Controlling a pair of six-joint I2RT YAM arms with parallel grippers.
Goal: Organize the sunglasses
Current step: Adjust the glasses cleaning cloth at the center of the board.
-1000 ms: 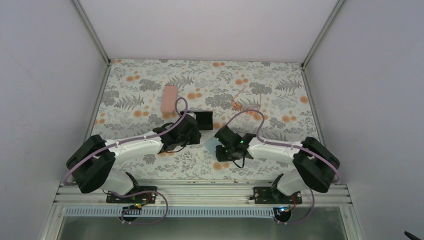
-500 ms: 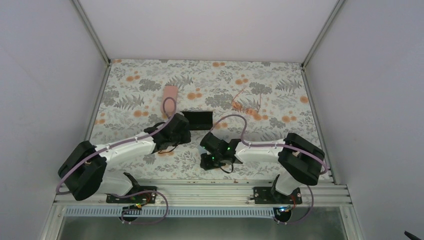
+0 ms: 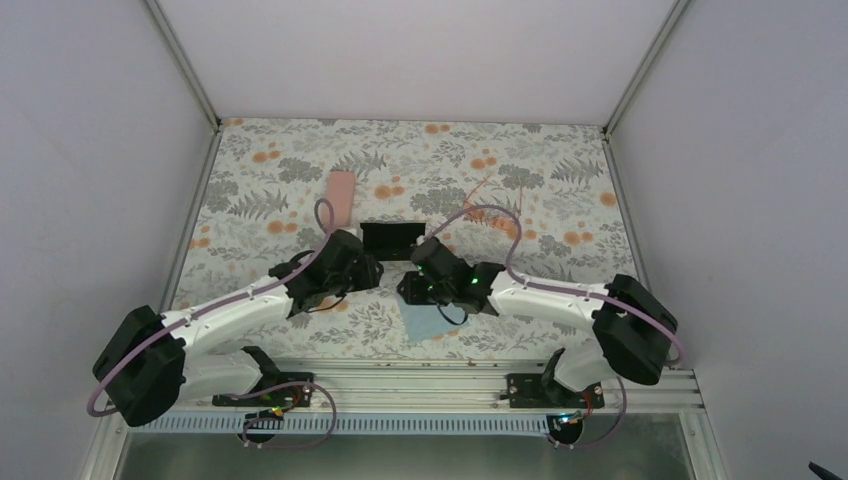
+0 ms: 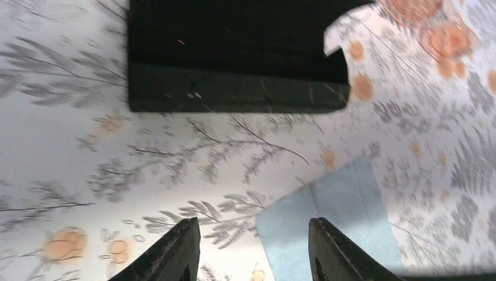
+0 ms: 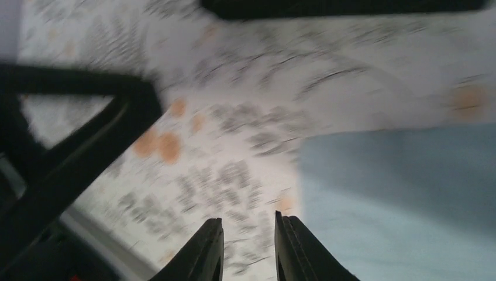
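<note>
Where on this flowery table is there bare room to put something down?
The far strip along the back wall is free, as is the left edge beyond the pink case and the right side past the pale glasses. The middle is crowded: black case, blue cloth, left gripper and right gripper.

Lab robot cell: plain white walls (image 3: 420, 60), aluminium rail (image 3: 400, 385), floral-covered table (image 3: 560, 150).
</note>
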